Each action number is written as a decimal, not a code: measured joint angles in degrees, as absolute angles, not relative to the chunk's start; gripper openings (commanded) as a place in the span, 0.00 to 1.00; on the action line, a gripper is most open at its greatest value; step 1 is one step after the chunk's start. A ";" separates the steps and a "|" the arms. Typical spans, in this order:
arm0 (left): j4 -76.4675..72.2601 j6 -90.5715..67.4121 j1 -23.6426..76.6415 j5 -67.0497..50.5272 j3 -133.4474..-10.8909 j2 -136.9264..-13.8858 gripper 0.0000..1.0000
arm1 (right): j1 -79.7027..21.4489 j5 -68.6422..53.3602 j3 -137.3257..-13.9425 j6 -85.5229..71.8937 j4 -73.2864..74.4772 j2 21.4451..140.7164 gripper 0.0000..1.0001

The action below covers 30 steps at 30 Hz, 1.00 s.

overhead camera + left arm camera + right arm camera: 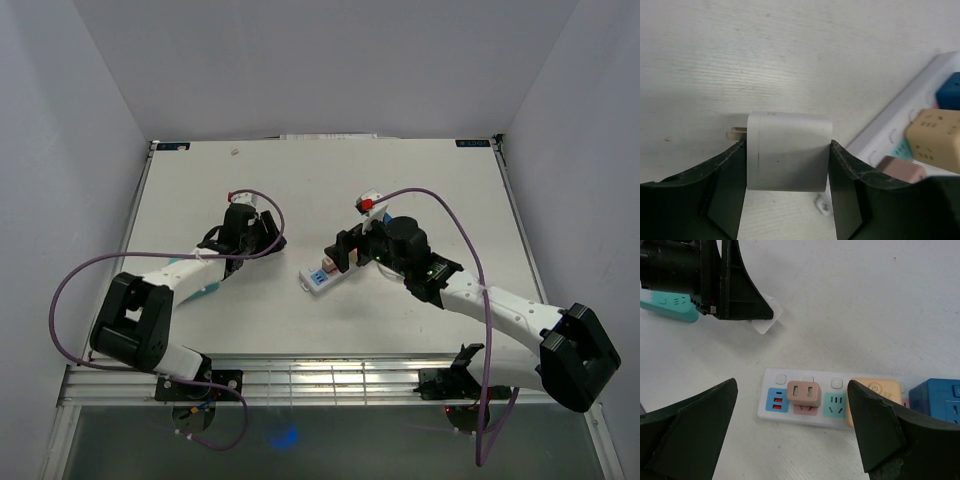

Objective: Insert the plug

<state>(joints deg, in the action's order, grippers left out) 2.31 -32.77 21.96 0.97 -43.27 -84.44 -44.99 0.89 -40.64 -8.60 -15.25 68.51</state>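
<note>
Your left gripper [788,167] has its fingers [722,192] pressed against two opposite sides of the white plug [790,142], so the plug is clamped between them. Its metal prongs [736,133] stick out to the left in the left wrist view, level with the table [430,190]. You cannot tell from these views whether the plug rests on the surface or hangs just above it. From above, this grip sits in the left half of the table, about midway between the far and near edges.

Your right gripper [791,384] is spread wide and holds nothing. It hangs over the power strip [837,384], which lies flat near the middle of the table, a little toward the near edge and well clear of the plug.

On the strip you see a pink adapter [804,394] with two USB ports, then an uncovered teal socket [836,405], then a tan adapter [875,389] and a blue adapter [940,397] toward the right end. A teal object [667,307] lies on the table under the left arm, on the side toward the left edge.
</note>
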 measured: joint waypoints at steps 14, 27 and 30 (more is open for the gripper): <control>-15.18 -47.44 26.04 -9.85 -32.49 -75.50 0.33 | -45.47 -7.40 -32.14 -16.45 -29.87 70.59 1.00; -24.12 -54.61 27.83 -9.67 -27.68 -69.36 0.33 | -49.54 -1.67 -28.45 -15.92 -38.35 70.02 0.94; -25.36 -56.60 28.38 -9.85 -27.68 -70.19 0.33 | -50.33 0.62 -27.40 -15.20 -40.18 70.04 0.92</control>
